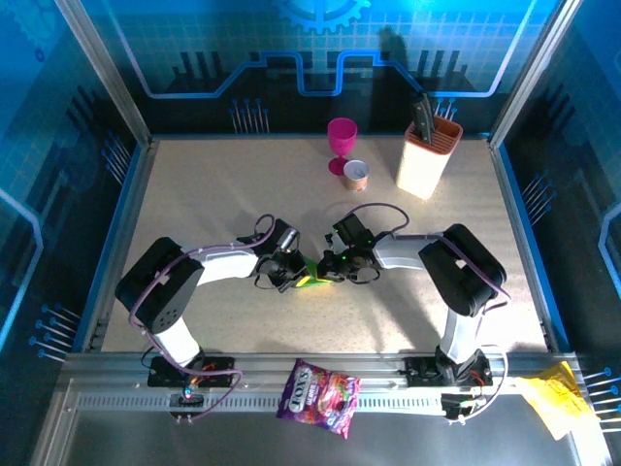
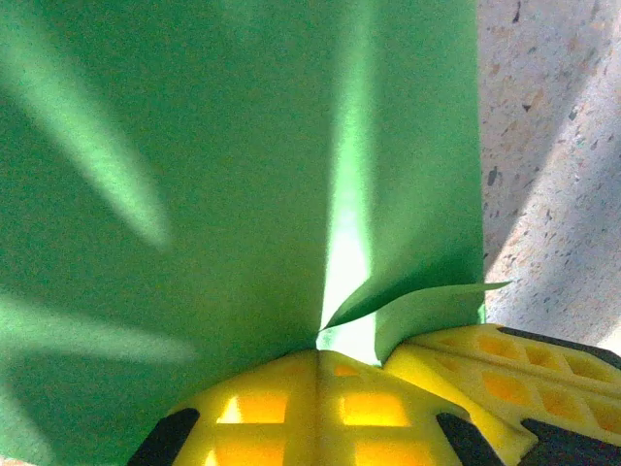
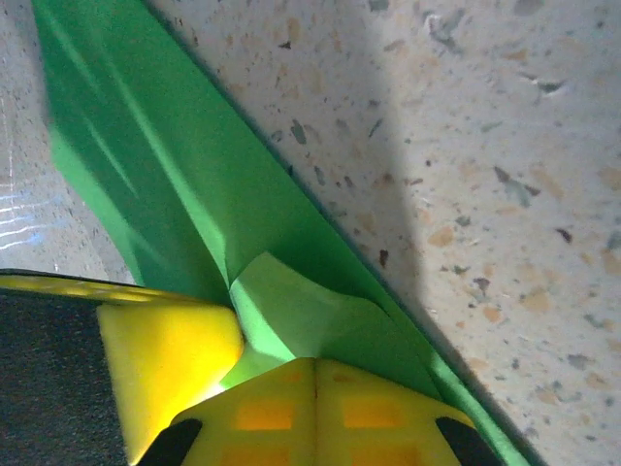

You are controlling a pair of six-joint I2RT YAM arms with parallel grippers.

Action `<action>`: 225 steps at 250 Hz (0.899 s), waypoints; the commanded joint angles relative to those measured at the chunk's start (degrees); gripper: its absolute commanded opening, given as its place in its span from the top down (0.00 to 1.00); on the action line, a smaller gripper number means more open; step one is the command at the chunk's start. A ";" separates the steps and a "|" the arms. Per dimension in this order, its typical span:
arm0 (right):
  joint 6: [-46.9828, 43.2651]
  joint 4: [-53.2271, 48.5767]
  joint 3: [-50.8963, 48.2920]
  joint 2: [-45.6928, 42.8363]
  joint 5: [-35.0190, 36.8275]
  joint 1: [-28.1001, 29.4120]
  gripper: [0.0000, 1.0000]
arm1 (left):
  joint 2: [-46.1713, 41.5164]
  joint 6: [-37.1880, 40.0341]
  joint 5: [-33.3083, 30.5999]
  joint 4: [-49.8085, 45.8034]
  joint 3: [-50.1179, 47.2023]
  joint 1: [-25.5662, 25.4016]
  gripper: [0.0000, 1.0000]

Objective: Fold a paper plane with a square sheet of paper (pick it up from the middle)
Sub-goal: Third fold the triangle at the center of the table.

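Right gripper point(image 3: 315, 388), jaws closed on a creased green sheet of paper point(image 3: 146, 165) that runs up and leftward from them. Another yellow finger point(image 3: 165, 354) touches the sheet just left of the jaws; speckled surface point(image 3: 466, 146) to their right.

matt green paper point(image 2: 194, 214) — smooth speckled table point(image 3: 505, 194)

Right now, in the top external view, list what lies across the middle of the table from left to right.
Left arm → left gripper → green sheet of paper, pinched from both sides → right gripper → right arm.
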 commanded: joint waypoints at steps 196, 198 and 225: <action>-0.85 -0.21 -4.51 1.44 0.56 -2.94 1.00 | -5.71 8.59 -1.21 -2.02 1.53 -3.18 1.00; -0.81 -0.17 -4.53 1.44 0.62 -2.94 1.00 | -5.54 8.53 -1.27 -1.77 1.53 -3.25 1.00; -0.80 -0.19 -4.64 1.71 0.59 -2.94 1.00 | -3.40 8.28 -1.36 -0.12 2.00 -4.04 1.00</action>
